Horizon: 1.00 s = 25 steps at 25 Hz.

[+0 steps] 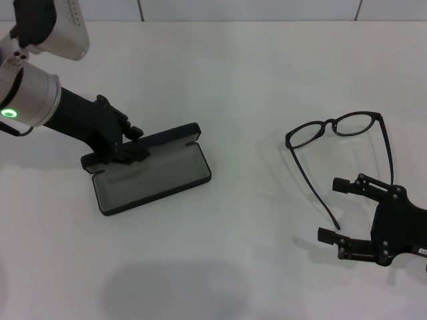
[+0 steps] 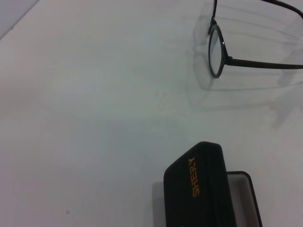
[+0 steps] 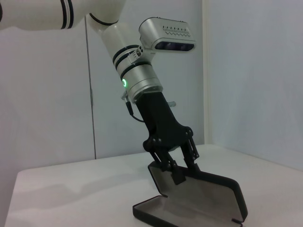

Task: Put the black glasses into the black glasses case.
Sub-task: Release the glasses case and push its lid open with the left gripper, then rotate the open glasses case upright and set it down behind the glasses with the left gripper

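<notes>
Left tool (image 1: pixel 127 143) on black glasses case (image 1: pixel 157 175) lid

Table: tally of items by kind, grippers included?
black glasses: 1
black glasses case, open: 1
Grippers: 2, the left gripper at the case lid, the right gripper open near the glasses
Total: 4

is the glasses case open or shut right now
Open: the black glasses case shows its grey lining, lid raised, with the left hand at the lid.
</notes>
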Each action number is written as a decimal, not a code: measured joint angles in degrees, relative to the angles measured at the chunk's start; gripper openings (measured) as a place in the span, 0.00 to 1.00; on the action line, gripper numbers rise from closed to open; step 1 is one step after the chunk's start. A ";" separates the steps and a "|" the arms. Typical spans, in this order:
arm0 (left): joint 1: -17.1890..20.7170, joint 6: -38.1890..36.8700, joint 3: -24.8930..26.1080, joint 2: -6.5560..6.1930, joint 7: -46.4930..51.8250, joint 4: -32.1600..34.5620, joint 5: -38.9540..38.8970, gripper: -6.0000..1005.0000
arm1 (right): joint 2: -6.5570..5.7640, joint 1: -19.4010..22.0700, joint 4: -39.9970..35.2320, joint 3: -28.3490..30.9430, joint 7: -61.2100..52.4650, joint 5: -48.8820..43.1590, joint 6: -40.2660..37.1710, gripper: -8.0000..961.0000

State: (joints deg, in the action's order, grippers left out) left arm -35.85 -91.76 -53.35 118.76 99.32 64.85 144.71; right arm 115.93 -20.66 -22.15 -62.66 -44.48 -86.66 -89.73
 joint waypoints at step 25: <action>1.98 -1.89 -1.46 0.54 -0.59 5.38 -2.97 0.28 | 0.00 0.45 0.00 0.00 0.00 0.00 -0.44 0.92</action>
State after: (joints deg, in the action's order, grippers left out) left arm -33.87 -93.65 -54.81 119.30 98.73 70.22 141.74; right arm 115.93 -20.21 -22.15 -62.66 -44.47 -86.66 -90.17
